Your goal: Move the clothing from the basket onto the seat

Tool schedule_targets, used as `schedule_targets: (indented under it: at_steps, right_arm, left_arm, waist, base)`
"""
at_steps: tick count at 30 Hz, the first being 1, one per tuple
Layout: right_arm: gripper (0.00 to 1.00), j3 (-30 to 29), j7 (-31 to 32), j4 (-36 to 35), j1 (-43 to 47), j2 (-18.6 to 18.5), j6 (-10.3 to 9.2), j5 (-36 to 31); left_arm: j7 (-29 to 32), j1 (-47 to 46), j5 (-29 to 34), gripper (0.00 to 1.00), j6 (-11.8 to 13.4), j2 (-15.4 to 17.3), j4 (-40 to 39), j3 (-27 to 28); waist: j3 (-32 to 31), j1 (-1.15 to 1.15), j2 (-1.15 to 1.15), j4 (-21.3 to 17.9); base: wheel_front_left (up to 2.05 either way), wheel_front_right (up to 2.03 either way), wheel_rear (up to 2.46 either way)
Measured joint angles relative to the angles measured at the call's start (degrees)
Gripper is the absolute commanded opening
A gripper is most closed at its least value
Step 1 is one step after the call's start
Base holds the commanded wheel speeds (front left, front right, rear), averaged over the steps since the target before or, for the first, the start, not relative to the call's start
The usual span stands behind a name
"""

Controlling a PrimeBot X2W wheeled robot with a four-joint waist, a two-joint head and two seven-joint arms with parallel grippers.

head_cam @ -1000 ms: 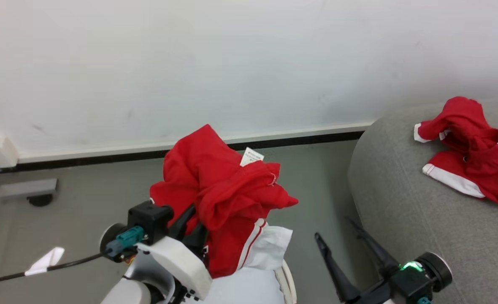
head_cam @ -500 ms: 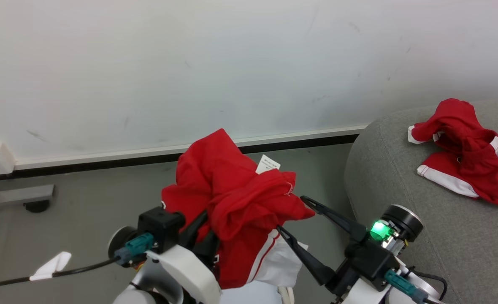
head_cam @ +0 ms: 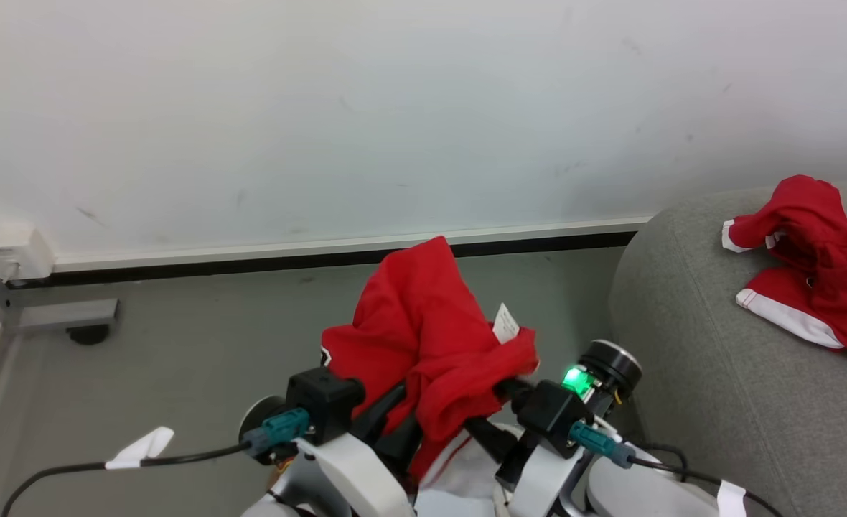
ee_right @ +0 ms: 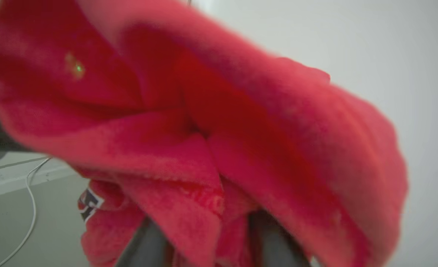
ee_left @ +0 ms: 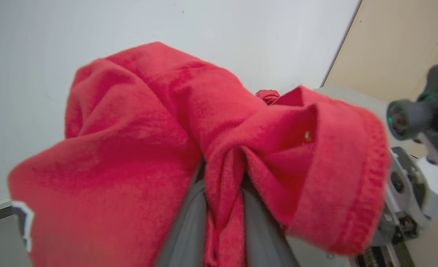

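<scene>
1. Red clothing [head_cam: 431, 330] hangs bunched in the air right in front of the robot's body, draped over both claws. A white label [head_cam: 506, 323] sticks out near its right edge, and a scrap of black-and-white numeral shows at its left edge.
2. Gripping it, the left claw [ee_left: 222, 178] is clenched on a fold of this clothing. In the left wrist view its two dark fingers [ee_left: 183, 226] press in from either side, with a narrow ridge of cloth squeezed between them.
3. The right claw [ee_right: 208, 226] is pushed into the same bundle from the right. Its fingers stand apart with cloth lying between and over them. The right wrist view is blurred, so I cannot tell whether it has bitten or is loose.
4. White cloth [head_cam: 459, 474] lies under the hanging bundle at the bottom edge of the head view, between the two forearms.
5. A black cable [head_cam: 194, 454] with a white tape tag [head_cam: 140, 446] runs from the left wrist toward the lower left, above the grey floor [head_cam: 201, 359].
6. The grey fabric seat [head_cam: 689, 373] stands to the right, near the right arm. A second red piece [head_cam: 818, 273] with white trim lies on top of it toward the far right, well apart from the held bundle.
7. Farthest back is the white wall [head_cam: 395, 108] with a dark skirting strip [head_cam: 251, 260]. A grey metal foot [head_cam: 72, 316] sits at the left by the wall.
</scene>
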Motion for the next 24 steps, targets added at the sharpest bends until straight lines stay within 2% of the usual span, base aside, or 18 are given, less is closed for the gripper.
schedule_targets:
  at_steps: [5,6,7,8,18,24]
  right_arm:
    - [0.0,1.1,-0.5,2.1,-0.5,0.9,0.03,3.5]
    - [0.0,0.6,-0.5,2.2,-0.5,1.0,0.07,4.1]
    - [0.0,-0.1,-0.5,2.0,-0.5,1.1,0.07,4.7]
    - [0.0,-0.8,-0.5,1.6,-0.5,1.2,0.07,5.1]
    - [0.0,-8.1,-0.6,-0.9,0.6,0.3,0.02,5.7]
    - [0.0,-11.7,-0.6,-2.5,1.4,-0.7,0.01,4.8]
  left_arm:
    - [-0.5,0.0,-0.3,0.0,-0.1,0.3,0.6,0.1]
    - [-0.9,0.0,-0.3,0.13,0.1,0.4,0.6,0.2]
    - [-1.4,0.0,-0.2,0.45,0.3,0.4,0.5,0.4]
    - [-1.8,0.0,-0.2,1.0,0.4,0.4,0.5,0.5]
    - [-5.4,1.6,0.7,1.0,1.1,1.1,1.4,0.5]
    - [-6.6,2.7,1.0,1.0,1.5,1.6,2.0,0.5]
  waist:
    - [0.1,0.0,0.0,0.7]
    - [0.2,0.0,0.0,0.7]
    - [0.2,0.0,0.0,0.8]
    - [0.3,0.0,0.0,0.8]
    - [0.9,0.0,0.0,1.1]
    - [1.6,0.0,0.0,-0.9]
  base:
    - [0.0,0.0,0.0]
    - [0.0,0.0,0.0]
    - [0.0,0.0,0.0]
    - [0.0,0.0,0.0]
    - [0.0,0.0,0.0]
    - [0.0,0.0,0.0]
